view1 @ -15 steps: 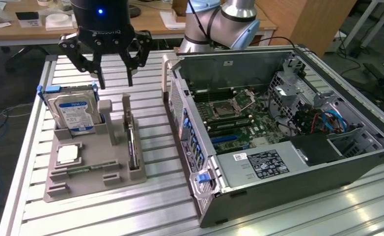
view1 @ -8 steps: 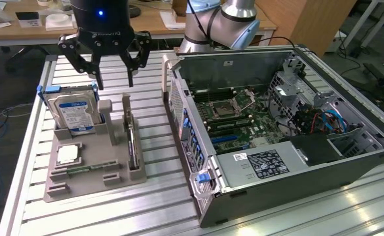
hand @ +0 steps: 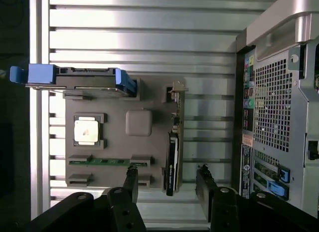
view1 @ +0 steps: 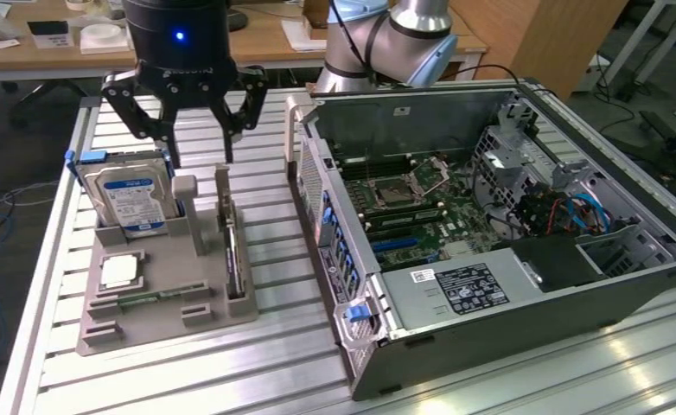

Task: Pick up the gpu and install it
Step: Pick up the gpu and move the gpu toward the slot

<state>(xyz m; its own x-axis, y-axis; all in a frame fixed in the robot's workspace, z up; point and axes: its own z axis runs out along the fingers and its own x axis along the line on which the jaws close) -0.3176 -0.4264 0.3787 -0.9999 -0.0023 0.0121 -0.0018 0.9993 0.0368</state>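
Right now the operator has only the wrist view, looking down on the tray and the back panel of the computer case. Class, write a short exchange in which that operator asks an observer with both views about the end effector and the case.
Operator: Is the end effector down at the gpu?
Observer: No. From the exterior view, the end effector hangs open above the tray, just over the gpu, which stands on edge at the tray's side nearest the case.
Operator: Is the case open?
Observer: Yes. The computer case lies with its open side facing up, and the motherboard inside shows a blue slot.
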